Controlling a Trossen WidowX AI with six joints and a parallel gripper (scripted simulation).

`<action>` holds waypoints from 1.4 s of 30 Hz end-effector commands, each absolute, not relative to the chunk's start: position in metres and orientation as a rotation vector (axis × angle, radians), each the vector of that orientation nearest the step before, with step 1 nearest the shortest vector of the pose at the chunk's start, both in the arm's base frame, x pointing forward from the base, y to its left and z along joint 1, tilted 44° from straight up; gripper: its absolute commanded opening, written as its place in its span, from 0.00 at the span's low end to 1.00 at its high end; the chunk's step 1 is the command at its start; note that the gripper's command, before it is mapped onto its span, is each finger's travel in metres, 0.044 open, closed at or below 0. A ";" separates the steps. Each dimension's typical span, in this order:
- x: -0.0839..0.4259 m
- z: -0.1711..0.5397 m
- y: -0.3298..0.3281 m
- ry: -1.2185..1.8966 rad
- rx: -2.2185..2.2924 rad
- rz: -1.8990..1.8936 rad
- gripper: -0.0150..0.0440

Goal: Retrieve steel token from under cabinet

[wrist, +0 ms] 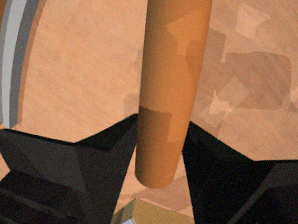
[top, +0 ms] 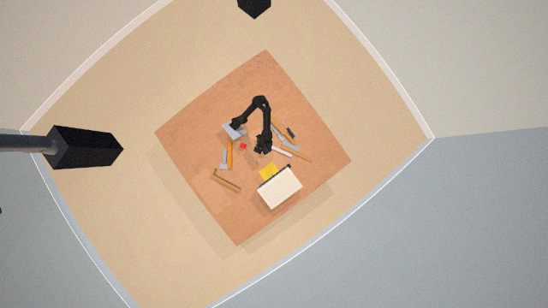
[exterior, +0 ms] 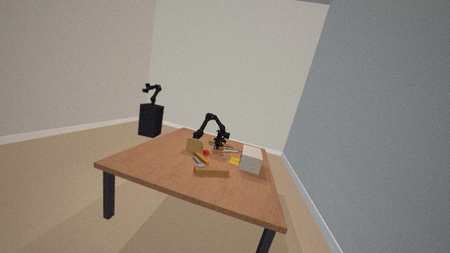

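- Above the table, on the arm's side of the cabinet, the gripper has its jaws closed on a rounded orange-brown handle.
- In front of the cabinet, the yellow marked area lies on the tabletop.
- The steel token cannot be made out in these views, so its exact place is unclear.
- Near the arm's base, a red cube sits apart from an orange bar.
- Well apart from the gripper, a bent tan bar rests on the table.
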State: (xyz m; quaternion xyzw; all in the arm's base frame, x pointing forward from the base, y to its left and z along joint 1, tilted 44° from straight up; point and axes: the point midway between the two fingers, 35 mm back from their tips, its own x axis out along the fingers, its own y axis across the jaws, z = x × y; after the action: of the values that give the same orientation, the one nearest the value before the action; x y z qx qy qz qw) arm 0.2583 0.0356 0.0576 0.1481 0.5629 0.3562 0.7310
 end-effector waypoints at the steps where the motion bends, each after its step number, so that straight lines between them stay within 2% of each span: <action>1: 0.262 0.057 0.029 1.221 0.321 0.778 0.25; 42: 0.265 0.025 -0.005 1.220 0.317 0.778 0.25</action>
State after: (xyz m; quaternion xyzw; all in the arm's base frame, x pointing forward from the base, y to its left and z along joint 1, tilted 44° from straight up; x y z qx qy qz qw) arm 0.2613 0.0011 0.0242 0.1467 0.5634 0.3575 0.7302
